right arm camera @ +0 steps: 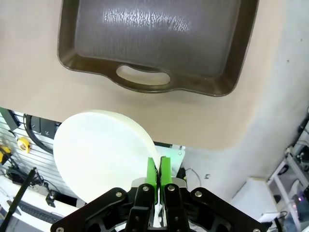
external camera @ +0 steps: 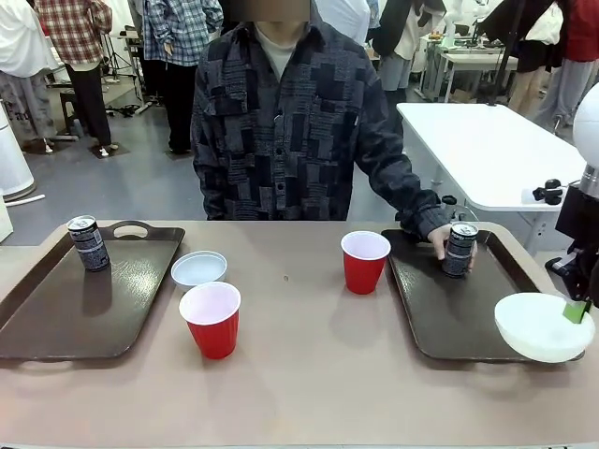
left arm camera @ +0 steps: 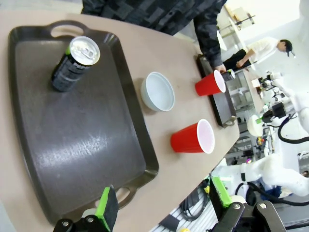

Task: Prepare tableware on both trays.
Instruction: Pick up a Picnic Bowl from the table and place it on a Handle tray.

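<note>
R gripper [right arm camera: 159,169] is pinched narrow on the rim of the held bowl [right arm camera: 101,154], pads nearly meeting w/ the thin wall between. Bowl hangs off to one side of the fingers. The handle end of R tray [right arm camera: 159,43] lies just ahead of the fingertips, in from the edge of the table [external camera: 309,393]. Bowl looks light, stiff, smooth & prob a bit slippery. A one-sided rim pinch could let it swing, so I'd go slow & set it flat before letting go. Raised tray rim needs clearing on the way in. Tray floor nearest the gripper is open. Farther along stands R can [external camera: 460,249] w/ the person's hand [external camera: 438,241] on it, so keep to the near half

L gripper [left arm camera: 163,199] is wide open, holding nothing, above the near handle of L tray [left arm camera: 72,145]. Ahead & off to one side, on the table just beside the tray rim, sits the loose bowl [left arm camera: 158,91]; a rim grip suits it too. Near cup [left arm camera: 193,137] & far cup [left arm camera: 210,83] are likely light, thin-walled & tippy, so grip gently. L can [left arm camera: 75,58] is upright at the tray's far end, w/ open floor between it & the gripper
</note>
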You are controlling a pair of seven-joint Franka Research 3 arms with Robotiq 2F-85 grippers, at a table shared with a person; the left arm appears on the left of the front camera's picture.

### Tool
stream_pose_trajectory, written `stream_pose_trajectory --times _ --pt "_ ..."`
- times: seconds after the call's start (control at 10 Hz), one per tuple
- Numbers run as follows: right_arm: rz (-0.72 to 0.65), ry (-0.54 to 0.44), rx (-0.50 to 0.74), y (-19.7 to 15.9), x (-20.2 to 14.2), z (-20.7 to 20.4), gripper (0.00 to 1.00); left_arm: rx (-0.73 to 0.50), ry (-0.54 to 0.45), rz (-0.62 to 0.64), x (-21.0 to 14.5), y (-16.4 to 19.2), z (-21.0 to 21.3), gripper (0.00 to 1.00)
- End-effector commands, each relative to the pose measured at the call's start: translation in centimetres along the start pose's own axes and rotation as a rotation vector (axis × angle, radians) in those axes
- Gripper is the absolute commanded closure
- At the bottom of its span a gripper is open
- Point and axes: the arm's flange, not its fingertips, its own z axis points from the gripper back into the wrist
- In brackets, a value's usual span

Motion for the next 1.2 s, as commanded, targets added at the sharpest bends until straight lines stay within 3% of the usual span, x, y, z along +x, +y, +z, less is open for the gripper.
stream_pose_trajectory --times 0.0,0.3,0.7,1.1 --pt "-0.012 0.012 -0.007 -0.4 1.3 -0.1 0.96 -0.010 -0.011 0.000 0.0 -0.1 0.1 0.00" --pt "-0.025 0.007 0.035 -0.7 2.9 -0.1 0.96 -0.010 -0.011 0.000 0.0 -0.1 0.1 0.00" --pt "-0.015 -0.025 0.080 -2.1 11.1 -3.3 0.96 -0.010 -0.011 0.000 0.0 -0.1 0.1 0.00" --pt "-0.015 -0.095 0.122 -3.2 15.0 -6.2 0.96 -0.010 -0.011 0.000 0.0 -0.1 0.1 0.00"
